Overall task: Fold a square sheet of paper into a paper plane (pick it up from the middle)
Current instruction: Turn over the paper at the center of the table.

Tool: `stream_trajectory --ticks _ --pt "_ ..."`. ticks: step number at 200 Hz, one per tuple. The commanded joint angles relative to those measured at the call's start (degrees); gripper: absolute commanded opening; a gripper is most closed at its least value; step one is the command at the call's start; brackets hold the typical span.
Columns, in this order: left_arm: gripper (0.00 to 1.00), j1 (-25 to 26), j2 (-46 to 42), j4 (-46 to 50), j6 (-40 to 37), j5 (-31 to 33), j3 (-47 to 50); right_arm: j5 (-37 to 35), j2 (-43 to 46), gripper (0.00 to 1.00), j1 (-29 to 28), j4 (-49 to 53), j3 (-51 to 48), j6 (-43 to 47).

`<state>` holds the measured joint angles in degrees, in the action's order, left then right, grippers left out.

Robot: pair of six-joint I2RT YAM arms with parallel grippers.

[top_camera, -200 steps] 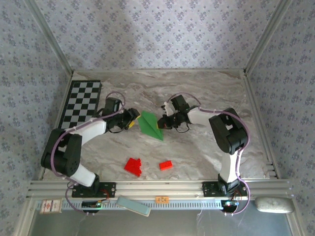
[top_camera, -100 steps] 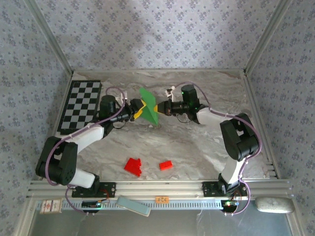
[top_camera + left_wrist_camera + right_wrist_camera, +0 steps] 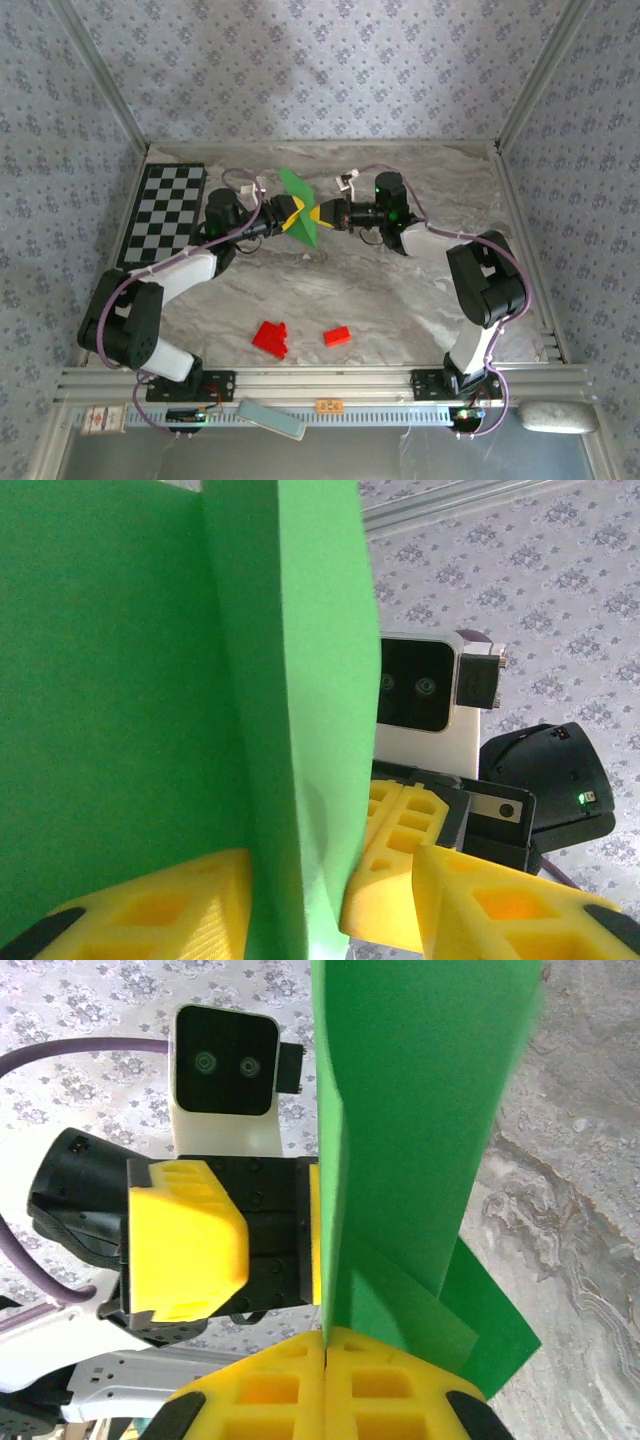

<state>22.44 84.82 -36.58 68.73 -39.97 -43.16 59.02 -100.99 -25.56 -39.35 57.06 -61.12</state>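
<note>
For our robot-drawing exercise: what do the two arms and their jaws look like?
Left arm and right arm have white and black links with purple cables alongside. The jaws are yellow blocks with square pockets and black bases. Each wrist carries a white camera box with a black two-lens face.

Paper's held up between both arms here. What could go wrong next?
The right gripper is shut on the folded bright green paper sheet, while the left gripper straddles it with jaws apart; closing there might crease it off-line or crumple it.
The two grippers sit nearly tip to tip, so a small misjudged move may knock them together.
On one pinch, the thin sheet could slip.
</note>
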Motion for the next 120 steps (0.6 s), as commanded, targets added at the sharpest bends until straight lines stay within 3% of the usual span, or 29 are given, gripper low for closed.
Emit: stream_trajectory --ticks 1,63,120 --pt "0.45 0.5 0.6 -4.9 0.4 -2.4 -1.5 2.0 0.7 0.03 0.4 -5.0 -0.3 -3.4" --pt "0.38 0.7 1.9 -12.7 1.9 -3.2 -1.3 3.1 -1.3 0.05 0.6 -11.5 -0.3 -9.2" --pt "0.22 0.7 2.3 -14.9 1.3 -2.6 -1.1 3.5 -2.3 0.10 0.9 -16.0 -0.4 -13.2"
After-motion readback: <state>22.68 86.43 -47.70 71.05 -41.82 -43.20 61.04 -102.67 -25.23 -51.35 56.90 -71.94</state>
